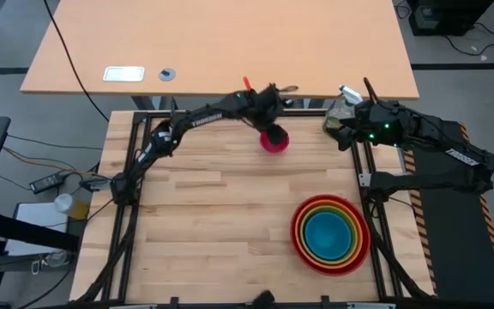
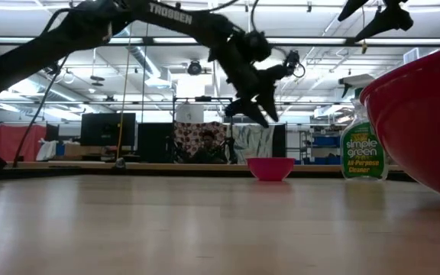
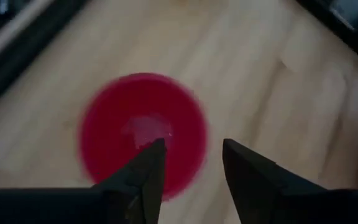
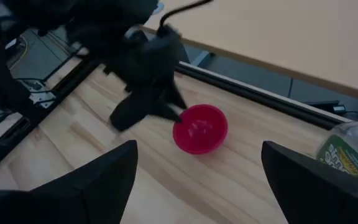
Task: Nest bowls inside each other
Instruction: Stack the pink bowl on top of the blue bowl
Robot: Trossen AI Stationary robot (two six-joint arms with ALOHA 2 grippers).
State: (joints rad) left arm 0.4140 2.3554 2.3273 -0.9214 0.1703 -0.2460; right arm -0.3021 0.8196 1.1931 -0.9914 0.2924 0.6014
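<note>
The small magenta pink bowl (image 1: 274, 139) (image 2: 270, 168) stands upright on its base near the table's far edge. My left gripper (image 2: 266, 114) (image 3: 191, 162) hangs open a little above it, slanting down over the bowl's hollow (image 3: 143, 134), touching nothing. At the near right the blue bowl (image 1: 328, 232) sits inside the lime green, orange and red bowls (image 1: 298, 240), one nested stack on the table. My right gripper (image 4: 197, 152) waits open and raised at the far right edge.
A clear spray bottle (image 2: 363, 145) (image 4: 350, 149) stands at the far right corner under my right arm. The red bowl's wall (image 2: 418, 122) fills the low view's right side. Bare wood lies between the pink bowl and the stack.
</note>
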